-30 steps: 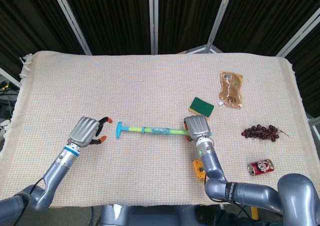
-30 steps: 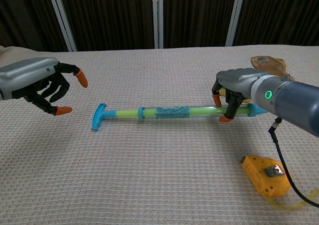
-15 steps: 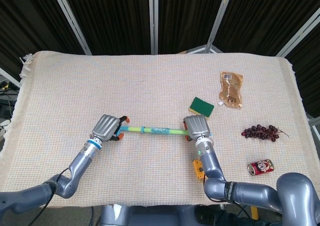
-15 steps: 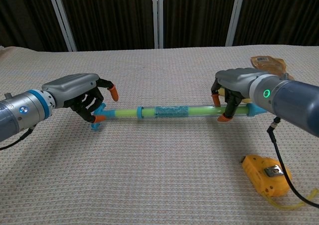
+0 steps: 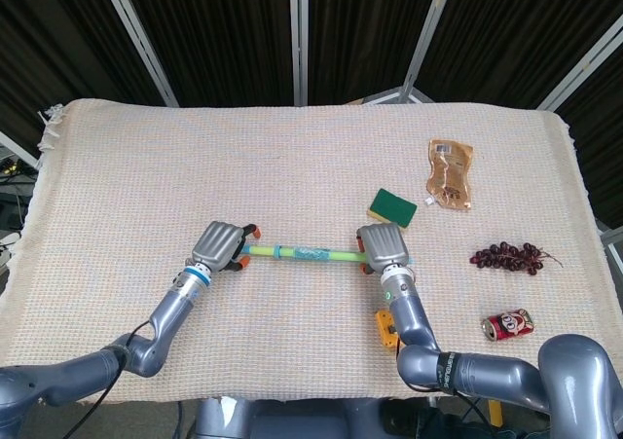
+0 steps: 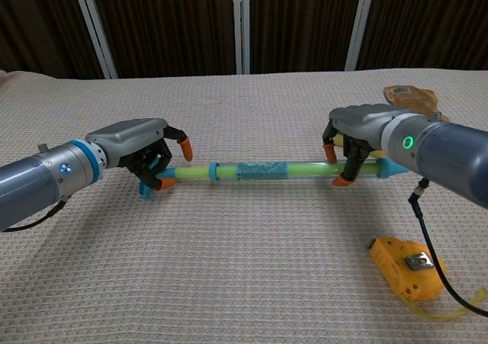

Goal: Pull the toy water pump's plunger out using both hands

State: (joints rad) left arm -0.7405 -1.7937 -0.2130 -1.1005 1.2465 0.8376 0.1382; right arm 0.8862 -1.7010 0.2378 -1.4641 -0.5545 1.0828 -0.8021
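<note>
The toy water pump (image 5: 302,253) lies across the table: a green tube with a patterned blue sleeve (image 6: 263,170) and a blue T-handle (image 6: 145,189) at its left end. My left hand (image 5: 218,245) (image 6: 137,149) sits over that handle. Its orange-tipped thumb is in front of the rod and a finger behind it, with a gap still showing around the rod. My right hand (image 5: 384,245) (image 6: 362,130) grips the tube's right end, fingers curled over it. The blue right tip pokes out past that hand.
A yellow tape measure (image 5: 387,327) (image 6: 408,266) lies near my right forearm. A green sponge (image 5: 391,206) sits just behind the right hand. At the right are a brown pouch (image 5: 449,173), a bunch of grapes (image 5: 506,257) and a red can (image 5: 507,325).
My left hand has moved right from open table to the T-handle, and its fingers now straddle the rod. The right hand and the pump have stayed put.
</note>
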